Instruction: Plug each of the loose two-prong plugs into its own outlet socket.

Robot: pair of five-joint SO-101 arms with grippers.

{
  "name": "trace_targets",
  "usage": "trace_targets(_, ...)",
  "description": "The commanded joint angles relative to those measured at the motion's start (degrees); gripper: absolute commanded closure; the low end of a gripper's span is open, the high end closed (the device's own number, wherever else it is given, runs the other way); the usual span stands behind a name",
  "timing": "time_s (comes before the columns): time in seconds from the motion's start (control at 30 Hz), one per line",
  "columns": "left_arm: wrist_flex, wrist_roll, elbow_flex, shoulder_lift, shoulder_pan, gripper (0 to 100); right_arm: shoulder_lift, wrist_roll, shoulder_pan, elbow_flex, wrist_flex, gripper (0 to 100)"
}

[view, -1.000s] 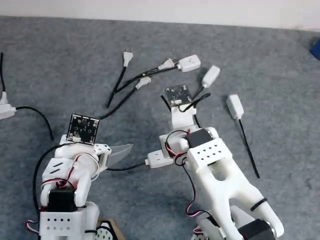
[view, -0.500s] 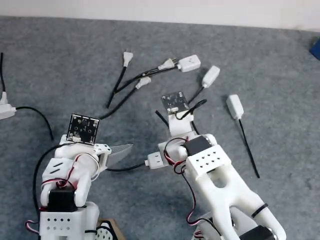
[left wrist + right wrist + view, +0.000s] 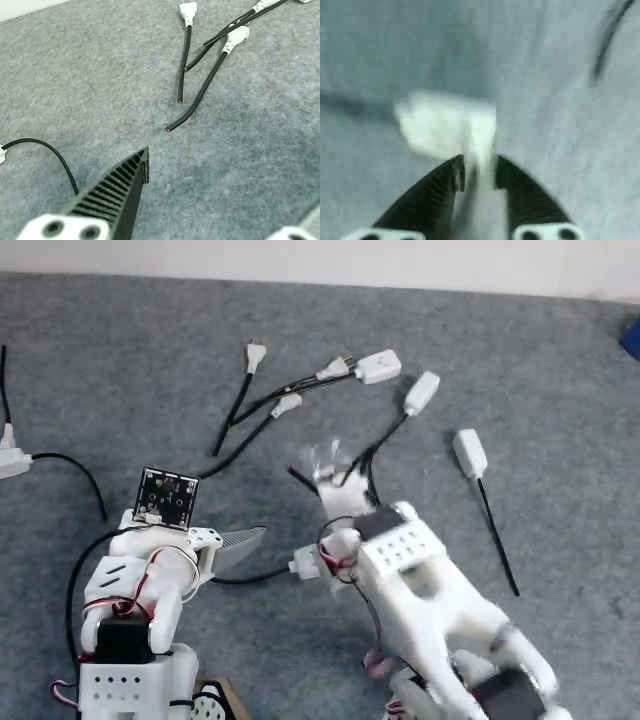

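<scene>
Three two-prong plugs on black cables lie at the back: one, one, and one lying right against a white socket. All three show in the left wrist view. More white sockets lie to the right. My right gripper is low over the carpet, its fingers opening near a blurred white socket. My left gripper hangs open over bare carpet, holding nothing.
Grey carpet covers the table. A white socket with a black cable lies at the left edge. A blue object sits at the right edge. Loose black cable ends lie ahead of the left gripper.
The right arm has moved slightly and is blurred in motion. The white socket under it has stayed in place. The left arm has not moved.
</scene>
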Motion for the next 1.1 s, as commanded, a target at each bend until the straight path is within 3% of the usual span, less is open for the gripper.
trace_targets(0.0,-0.8,0.3,-0.4,0.0,-0.7,51,-1.0,2.1,-0.7,-11.6,9.3,69.3)
trace_targets(0.1,-0.7,0.3,-0.4,0.0,-0.7,51,-1.0,2.0,-0.7,-20.9,15.9,61.5)
trace_targets(0.23,-0.2,0.2,-0.4,0.0,-0.7,51,-0.7,2.0,0.9,-33.8,23.3,60.4)
trace_targets(0.43,4.1,-1.7,-1.3,0.1,-0.2,51,-0.3,2.3,17.3,-45.3,29.0,60.4)
trace_targets(0.63,17.8,-1.8,-7.1,0.2,6.5,51,-0.3,4.0,25.9,-29.5,22.5,60.5)
trace_targets(0.77,17.7,-5.2,-9.7,4.7,6.8,51,-0.4,4.1,29.4,-14.3,9.5,60.5)
trace_targets(0.9,18.4,-5.9,-19.0,19.8,7.1,51,-0.5,4.3,31.2,-3.6,1.6,60.5)
trace_targets(1.07,28.5,-6.8,-38.2,46.9,11.6,51,-0.5,4.0,31.6,0.1,-1.4,60.5)
